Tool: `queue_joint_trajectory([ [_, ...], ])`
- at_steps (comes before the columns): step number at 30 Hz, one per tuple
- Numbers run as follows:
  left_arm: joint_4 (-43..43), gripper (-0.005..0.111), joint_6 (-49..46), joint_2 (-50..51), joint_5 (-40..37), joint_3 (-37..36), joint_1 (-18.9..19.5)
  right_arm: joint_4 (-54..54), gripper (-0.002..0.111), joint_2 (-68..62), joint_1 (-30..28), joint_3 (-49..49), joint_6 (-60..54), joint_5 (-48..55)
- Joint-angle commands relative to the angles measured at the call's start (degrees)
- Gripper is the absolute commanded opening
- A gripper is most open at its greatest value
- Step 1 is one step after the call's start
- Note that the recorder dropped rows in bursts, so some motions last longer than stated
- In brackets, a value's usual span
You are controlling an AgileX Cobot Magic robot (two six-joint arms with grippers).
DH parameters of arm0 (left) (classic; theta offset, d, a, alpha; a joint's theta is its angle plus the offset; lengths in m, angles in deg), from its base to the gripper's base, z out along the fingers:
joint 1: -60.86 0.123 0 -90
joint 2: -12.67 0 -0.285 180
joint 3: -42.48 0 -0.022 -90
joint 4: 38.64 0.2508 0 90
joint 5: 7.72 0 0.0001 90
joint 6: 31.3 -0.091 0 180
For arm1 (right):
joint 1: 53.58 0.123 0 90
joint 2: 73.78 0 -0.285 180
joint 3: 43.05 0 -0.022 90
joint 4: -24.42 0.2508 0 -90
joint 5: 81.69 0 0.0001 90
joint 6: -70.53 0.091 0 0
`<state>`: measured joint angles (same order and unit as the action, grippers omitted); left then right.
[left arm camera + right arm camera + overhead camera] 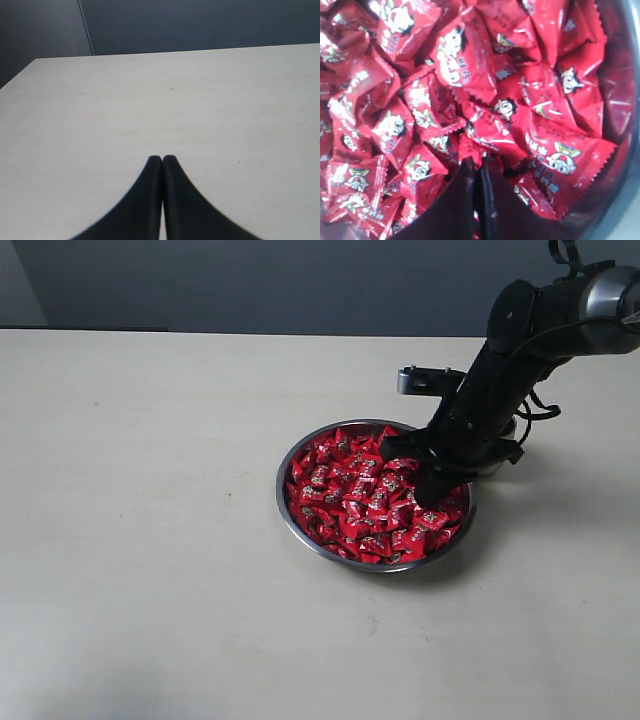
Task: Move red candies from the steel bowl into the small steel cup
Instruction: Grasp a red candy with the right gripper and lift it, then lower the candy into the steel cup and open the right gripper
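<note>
Right wrist view, right tool pressed together, tips sunk among red candies

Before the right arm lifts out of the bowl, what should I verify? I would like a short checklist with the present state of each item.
1. Right gripper shut among the red candies: ok.
2. A candy pinched between its fingers: cannot tell.
3. Steel bowl flat on the table: ok.
4. Small steel cup's place: cannot tell, no view shows it clearly.
5. Left gripper shut, away from the bowl: ok.
</note>
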<state>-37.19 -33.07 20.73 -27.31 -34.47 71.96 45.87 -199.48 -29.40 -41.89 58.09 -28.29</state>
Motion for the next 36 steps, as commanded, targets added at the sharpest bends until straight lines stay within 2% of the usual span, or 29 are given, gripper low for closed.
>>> queue_joint_trajectory([
  [1, 0.1, 0.0, 0.1, -0.3, 0.4, -0.3, -0.4, 0.0, -0.001, 1.4, -0.1, 0.1, -0.8, 0.6],
  [11, 0.1, 0.0, 0.1, -0.3, 0.4, -0.3, -0.4, -0.5, -0.001, 6.7, -0.1, -2.1, -0.9, 1.4],
  [17, 0.1, 0.0, 0.1, -0.3, 0.4, -0.3, -0.4, -4.0, -0.001, 10.7, -0.2, -2.6, -0.8, -3.2],
  [23, 0.1, 0.0, 0.1, -0.3, 0.4, -0.3, -0.4, -15.0, -0.001, 15.0, -0.2, -2.6, 7.2, -9.2],
  [30, 0.1, 0.0, 0.1, -0.3, 0.4, -0.3, -0.4, -33.2, -0.001, 15.3, -0.2, -2.6, 20.5, -9.7],
  [36, 0.1, 0.0, 0.1, -0.3, 0.4, -0.3, -0.4, -36.4, -0.001, 14.4, -0.2, -2.6, 23.0, -10.2],
])
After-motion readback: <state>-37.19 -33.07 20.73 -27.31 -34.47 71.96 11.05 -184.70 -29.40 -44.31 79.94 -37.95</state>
